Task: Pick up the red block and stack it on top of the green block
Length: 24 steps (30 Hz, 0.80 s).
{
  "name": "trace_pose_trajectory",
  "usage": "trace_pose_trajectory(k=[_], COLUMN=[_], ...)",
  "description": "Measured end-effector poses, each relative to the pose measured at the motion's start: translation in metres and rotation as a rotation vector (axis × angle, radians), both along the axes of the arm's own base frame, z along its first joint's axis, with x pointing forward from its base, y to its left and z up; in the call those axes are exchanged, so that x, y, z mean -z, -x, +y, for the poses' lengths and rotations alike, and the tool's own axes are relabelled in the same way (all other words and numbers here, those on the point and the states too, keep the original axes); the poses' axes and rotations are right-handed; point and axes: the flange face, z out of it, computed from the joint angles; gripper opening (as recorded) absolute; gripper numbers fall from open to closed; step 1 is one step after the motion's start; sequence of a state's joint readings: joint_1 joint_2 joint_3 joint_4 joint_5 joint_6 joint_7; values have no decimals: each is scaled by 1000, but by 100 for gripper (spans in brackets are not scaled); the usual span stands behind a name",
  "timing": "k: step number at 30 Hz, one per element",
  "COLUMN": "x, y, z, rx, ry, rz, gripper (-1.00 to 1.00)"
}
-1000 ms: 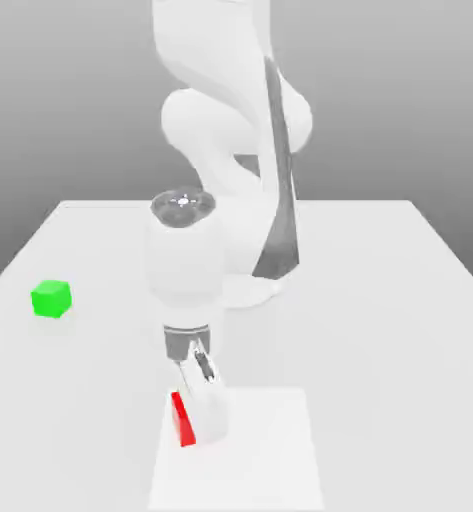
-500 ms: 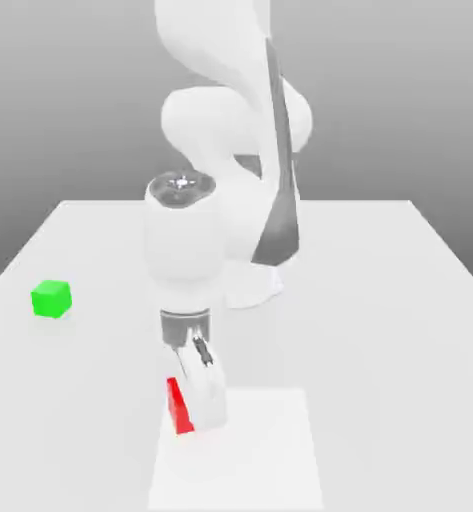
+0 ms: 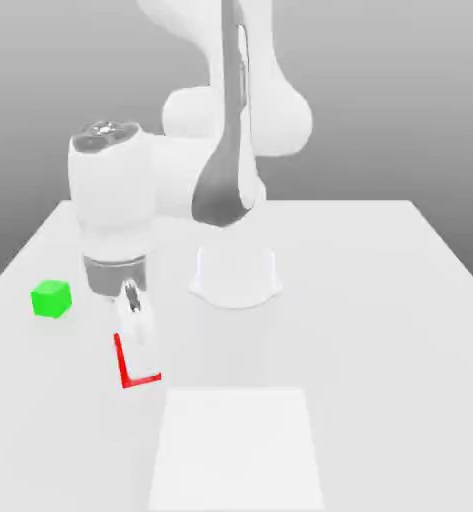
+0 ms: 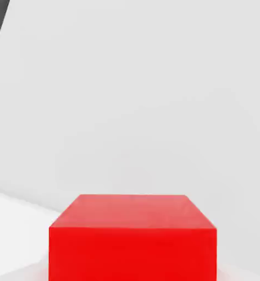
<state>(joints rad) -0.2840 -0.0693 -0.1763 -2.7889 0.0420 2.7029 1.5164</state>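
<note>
The red block [image 4: 132, 241] sits right under the hand camera, clamped in the gripper [image 3: 137, 350] and carried clear above the tabletop [image 3: 380, 330], high enough to pass over its target. Beyond, toward the exterior view's left, the green block [image 3: 51, 299] rests alone on the tabletop, waiting for the stack.

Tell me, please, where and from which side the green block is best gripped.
Probably across two opposite side faces of the green block, coming straight down from above: it is a small cube sitting flat on the table, and its flat, parallel sides stand free.
</note>
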Motion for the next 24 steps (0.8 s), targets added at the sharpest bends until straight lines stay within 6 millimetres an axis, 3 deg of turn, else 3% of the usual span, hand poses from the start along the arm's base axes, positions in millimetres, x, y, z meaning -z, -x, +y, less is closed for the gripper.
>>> trace_pose_trajectory(k=[6, 13, 21, 24], x=[-11, -18, -19, -11], y=[51, 135, 249, 269], z=[-67, -132, -173, -177], rx=[-42, -62, -75, -75], ry=[-11, -4, 27, 36], rz=[-7, -14, -8, -7], gripper=[-100, -100, -100, -100])
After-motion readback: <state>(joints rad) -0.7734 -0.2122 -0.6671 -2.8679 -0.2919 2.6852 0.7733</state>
